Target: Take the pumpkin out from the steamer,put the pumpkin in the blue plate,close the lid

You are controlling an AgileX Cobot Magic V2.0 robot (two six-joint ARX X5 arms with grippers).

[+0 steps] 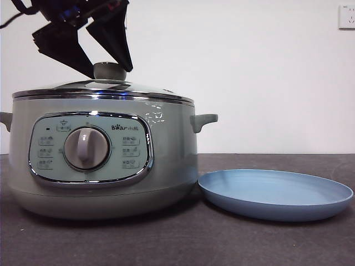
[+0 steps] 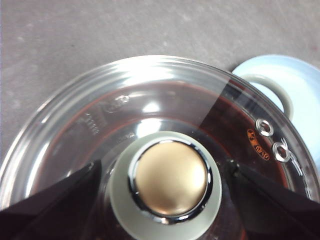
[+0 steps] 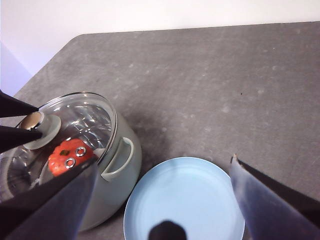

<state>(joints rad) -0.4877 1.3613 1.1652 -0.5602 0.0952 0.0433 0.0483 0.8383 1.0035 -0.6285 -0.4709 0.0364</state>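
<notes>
The pale green steamer (image 1: pixel 166 160) stands on the left of the table with its glass lid (image 1: pixel 105 87) resting on it. Through the glass the orange-red pumpkin (image 3: pixel 67 156) shows inside the pot. My left gripper (image 1: pixel 110 72) hangs over the lid, open. Its two jaws straddle the lid's knob (image 2: pixel 171 182) with a small gap on each side. The empty blue plate (image 1: pixel 275 194) lies right beside the pot. My right gripper (image 3: pixel 164 161) hovers high above that plate (image 3: pixel 184 200), open and holding nothing.
The pot's side handle (image 3: pixel 119 159) points toward the plate. Dark grey tabletop (image 3: pixel 225 85) stretches behind both, up to a white wall. A wall socket (image 1: pixel 346 16) sits at the upper right.
</notes>
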